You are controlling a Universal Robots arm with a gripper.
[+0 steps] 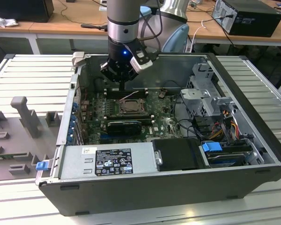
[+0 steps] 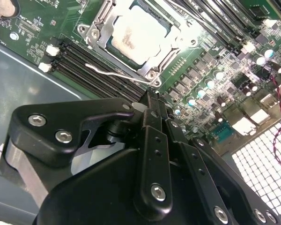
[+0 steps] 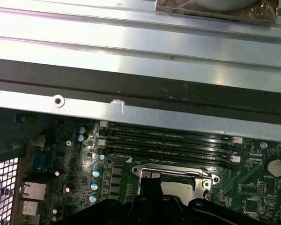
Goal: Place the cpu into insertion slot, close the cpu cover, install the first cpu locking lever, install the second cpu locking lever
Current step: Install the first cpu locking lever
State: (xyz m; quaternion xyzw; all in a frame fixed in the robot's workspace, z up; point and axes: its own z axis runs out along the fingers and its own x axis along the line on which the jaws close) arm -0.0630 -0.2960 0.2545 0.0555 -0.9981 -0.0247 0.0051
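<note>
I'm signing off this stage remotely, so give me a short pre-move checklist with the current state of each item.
1. The cpu seated in the insertion slot: ok, its pale top lies flat inside the frame.
2. The cpu cover down over the chip: ok, the metal frame lies around it.
3. Locking lever latched: not yet; a thin wire lever slants up from the socket's corner over the memory slots.
4. The gripper clear of the socket: ok, its tips sit next to the socket's corner, holding nothing.
5. Fingers closed: ok, they meet in the second wrist view.
</note>
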